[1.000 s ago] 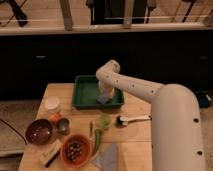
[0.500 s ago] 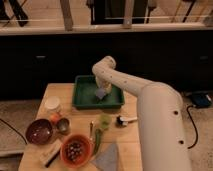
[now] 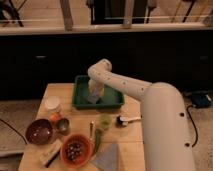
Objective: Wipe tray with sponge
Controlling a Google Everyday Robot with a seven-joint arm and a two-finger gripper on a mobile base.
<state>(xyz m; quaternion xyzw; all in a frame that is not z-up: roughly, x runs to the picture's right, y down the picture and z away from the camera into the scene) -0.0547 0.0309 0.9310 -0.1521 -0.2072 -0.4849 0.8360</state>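
Gripper (image 3: 95, 95) down inside the tray (image 3: 113, 98) — sponge (image 3: 93, 100) at its tip.

I am sweeping my jaws leftward, low inside the tray (image 3: 114, 98). The sponge (image 3: 94, 99) just beneath them is travelling along, and my arm (image 3: 120, 83) above them is swinging left too.

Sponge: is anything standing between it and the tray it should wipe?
Nothing visible does. The claw is down inside the tray, and the sponge sits at its tip, within the tray's rim.
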